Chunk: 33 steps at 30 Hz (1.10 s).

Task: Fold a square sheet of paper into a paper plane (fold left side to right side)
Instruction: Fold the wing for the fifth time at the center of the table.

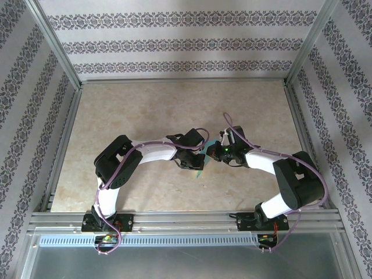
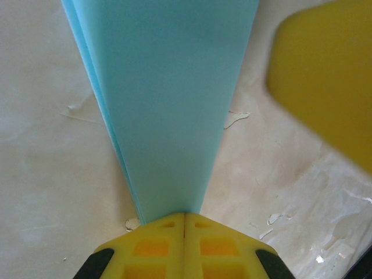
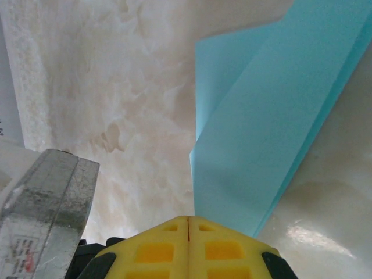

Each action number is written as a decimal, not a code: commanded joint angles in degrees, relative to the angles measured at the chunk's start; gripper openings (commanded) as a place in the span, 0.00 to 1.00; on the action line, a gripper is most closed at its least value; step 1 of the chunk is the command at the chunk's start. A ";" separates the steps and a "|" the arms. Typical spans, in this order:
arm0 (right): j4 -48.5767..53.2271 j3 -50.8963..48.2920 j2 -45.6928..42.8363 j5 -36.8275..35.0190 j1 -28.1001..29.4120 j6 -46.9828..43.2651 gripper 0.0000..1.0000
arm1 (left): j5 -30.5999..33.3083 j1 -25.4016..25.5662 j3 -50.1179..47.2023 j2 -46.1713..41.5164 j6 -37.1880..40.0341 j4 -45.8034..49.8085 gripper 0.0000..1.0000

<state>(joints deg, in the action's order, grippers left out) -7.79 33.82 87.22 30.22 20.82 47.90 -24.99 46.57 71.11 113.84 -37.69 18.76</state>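
Marbled surface (image 1: 145, 110) underneath; left tool (image 2: 185, 216) and right tool (image 3: 189, 221) both clenched, the left one's tips meeting the paper plane (image 2: 174, 87), which stretches ahead of each, between them; whether the right one's tips touch it is unclear. Probably creasing the lengthwise fold; next calls for sliding pressure along it without dragging the layers askew.

In the top view my wrists are hiding most of the paper (image 1: 200, 172). A teal sliver is showing at mid-frame, too small to read its folds. In my left wrist view the paper is running off the top edge, its narrow end lying hidden under my left gripper (image 2: 185, 215), and a blurred yellow shape (image 2: 325, 81) is running off the right edge. My right gripper (image 3: 189, 219) is covering the paper's lower end; I cannot tell whether it is touching.
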 commanded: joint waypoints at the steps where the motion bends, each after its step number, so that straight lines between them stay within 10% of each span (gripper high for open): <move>1: -1.17 0.10 2.24 -2.13 0.85 1.78 0.00 | 5.80 0.32 -2.60 1.29 0.69 9.27 0.00; 18: 1.77 0.79 9.54 -4.36 2.12 1.29 0.00 | 4.34 0.28 -2.90 -0.64 0.47 7.22 0.00; 33: 3.30 0.37 12.56 -5.61 2.12 -0.44 0.00 | -12.20 -2.45 -7.79 -8.93 -7.06 -6.73 0.01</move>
<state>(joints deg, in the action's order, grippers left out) -11.14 35.75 96.18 30.74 22.39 49.17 -32.27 44.84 65.52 105.65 -41.43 16.03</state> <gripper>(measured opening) 0.060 0.052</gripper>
